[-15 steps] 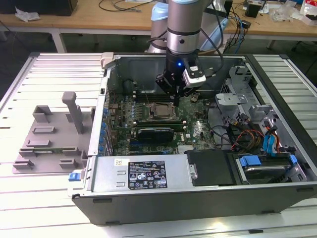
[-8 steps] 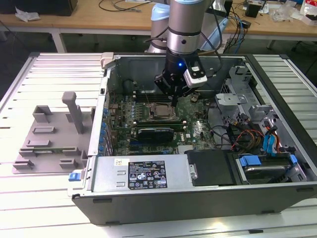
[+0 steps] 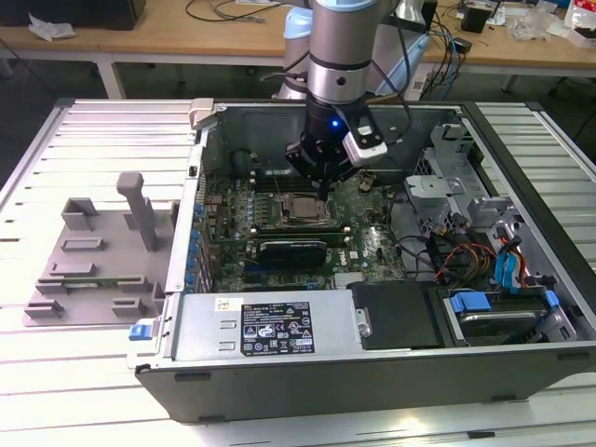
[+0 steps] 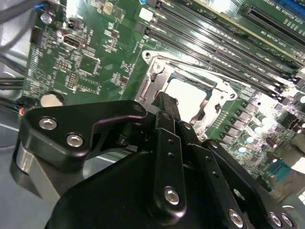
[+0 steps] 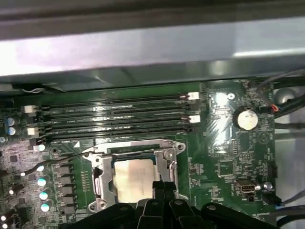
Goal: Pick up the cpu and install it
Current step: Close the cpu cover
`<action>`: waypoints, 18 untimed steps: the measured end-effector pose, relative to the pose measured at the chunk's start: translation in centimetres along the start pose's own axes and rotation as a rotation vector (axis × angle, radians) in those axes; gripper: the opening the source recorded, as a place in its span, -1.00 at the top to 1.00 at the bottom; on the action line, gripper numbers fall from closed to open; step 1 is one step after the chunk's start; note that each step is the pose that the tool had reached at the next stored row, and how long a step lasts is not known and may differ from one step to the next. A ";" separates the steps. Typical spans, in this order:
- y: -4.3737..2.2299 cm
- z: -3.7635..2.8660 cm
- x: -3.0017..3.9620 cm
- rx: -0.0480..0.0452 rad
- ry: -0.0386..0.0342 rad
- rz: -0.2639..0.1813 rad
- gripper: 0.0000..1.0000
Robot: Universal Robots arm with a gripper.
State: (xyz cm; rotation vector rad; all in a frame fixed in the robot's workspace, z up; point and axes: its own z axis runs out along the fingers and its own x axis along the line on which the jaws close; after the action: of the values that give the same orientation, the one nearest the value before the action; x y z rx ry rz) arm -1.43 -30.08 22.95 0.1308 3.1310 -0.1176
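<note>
The cpu [image 3: 303,209], a flat silver-grey square, lies inside the metal-framed socket [image 3: 296,222] on the green motherboard [image 3: 368,233] in the open computer case. Both wrist views show the cpu [image 5: 133,179] [image 4: 190,95] seated within the socket frame [image 5: 102,188]. My gripper [image 3: 323,191] hangs just above the socket's edge on the exterior view's right. Its black fingers are pressed together with nothing between them, and their tips [image 5: 162,185] [image 4: 167,101] sit over the cpu's rim. I cannot tell whether they touch it.
A grey plastic fixture tray [image 3: 93,261] rests on the table at the exterior view's left. Memory slots [image 5: 114,119] run beside the socket. The case holds a power supply [image 3: 270,326], loose cables [image 3: 456,256] and blue-tabbed drive bays [image 3: 507,307]; its wall [image 3: 196,186] stands upright.
</note>
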 end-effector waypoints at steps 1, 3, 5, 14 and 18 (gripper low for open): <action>-0.03 0.03 0.38 0.0000 -0.0004 -0.005 0.79; -0.08 0.10 1.00 -0.0001 -0.0009 -0.011 0.79; -0.13 0.17 1.74 -0.0003 -0.0015 -0.018 0.79; -0.41 0.74 3.35 -0.0008 -0.0066 -0.087 0.79; -0.92 0.88 4.23 -0.0011 -0.0067 -0.089 0.79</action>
State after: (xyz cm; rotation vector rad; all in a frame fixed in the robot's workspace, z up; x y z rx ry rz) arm -5.72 -30.71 22.11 -0.0083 3.1303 -0.1165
